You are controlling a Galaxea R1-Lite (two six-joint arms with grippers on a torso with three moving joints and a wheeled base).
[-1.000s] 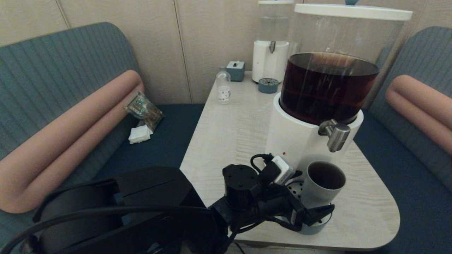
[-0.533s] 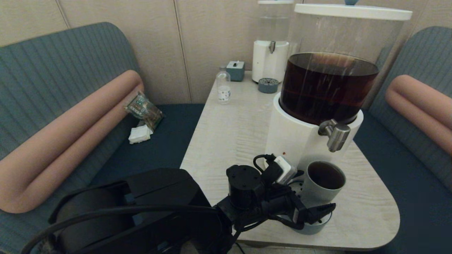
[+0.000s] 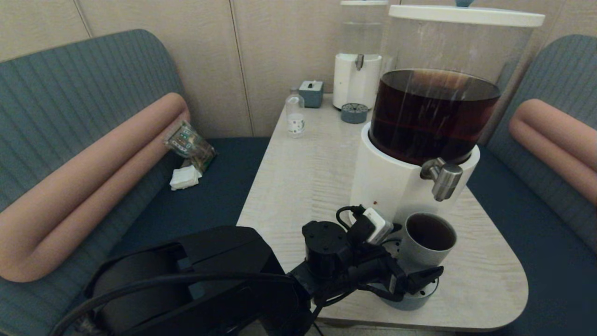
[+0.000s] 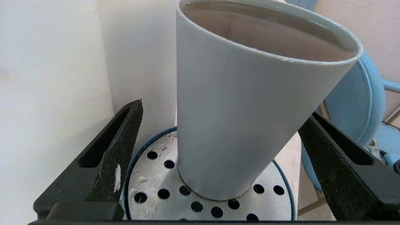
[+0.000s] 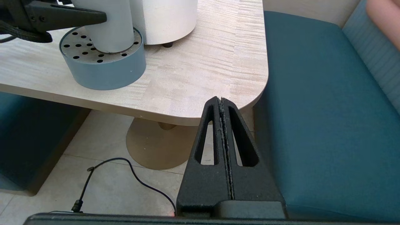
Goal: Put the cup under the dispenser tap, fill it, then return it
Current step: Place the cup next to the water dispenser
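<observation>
The grey-blue cup point(image 3: 426, 242) stands upright on a round perforated drip tray point(image 3: 410, 301), below the steel dispenser tap point(image 3: 445, 179), with dark liquid inside it. My left gripper point(image 3: 413, 268) is open around the cup's lower half. In the left wrist view the cup point(image 4: 237, 118) sits between the fingers point(image 4: 115, 156) with a gap on each side, and the left gripper point(image 4: 225, 109) touches nothing. My right gripper point(image 5: 221, 100) is shut and empty, parked low beside the table's near corner.
The large white-based dispenser point(image 3: 396, 186) stands right behind the cup. At the table's far end are a narrower dispenser point(image 3: 358, 70), a small clear bottle point(image 3: 295, 116), a grey-blue box point(image 3: 311, 93) and another drip tray point(image 3: 354, 113). The table's front edge point(image 3: 419, 324) is close.
My left arm has crept slightly forward and right towards the cup. The cup and the tray have stayed put.
</observation>
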